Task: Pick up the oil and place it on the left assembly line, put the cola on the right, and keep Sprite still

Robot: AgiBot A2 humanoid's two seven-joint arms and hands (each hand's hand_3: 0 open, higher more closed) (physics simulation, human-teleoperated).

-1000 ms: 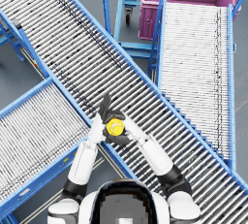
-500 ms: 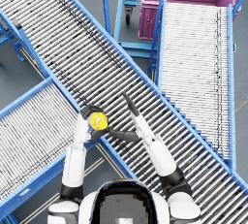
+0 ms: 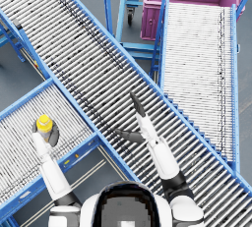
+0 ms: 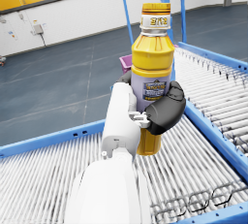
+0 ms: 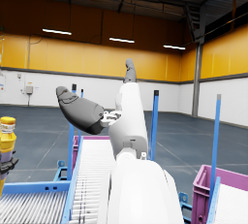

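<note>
Oil bottle (image 4: 152, 53) gripped upright in my left hand (image 4: 163, 107) above left conveyor (image 3: 19, 145); right hand (image 3: 139, 125) spread, empty, right of that conveyor

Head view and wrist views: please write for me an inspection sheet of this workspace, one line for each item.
Surface: three blue-framed roller conveyors: left line, diagonal line, right line.
Job's things: oil bottle, yellow, upright, held over the left line; cola and Sprite, nothing seen.
Clutter: nothing seen.
Hands: left hand grips the oil bottle, fingers wrapped around its label; right hand holds nothing, spread open above the diagonal line.
Cables: nothing seen.
Surroundings: pink bin at the far end of the right line; grey floor.
</note>
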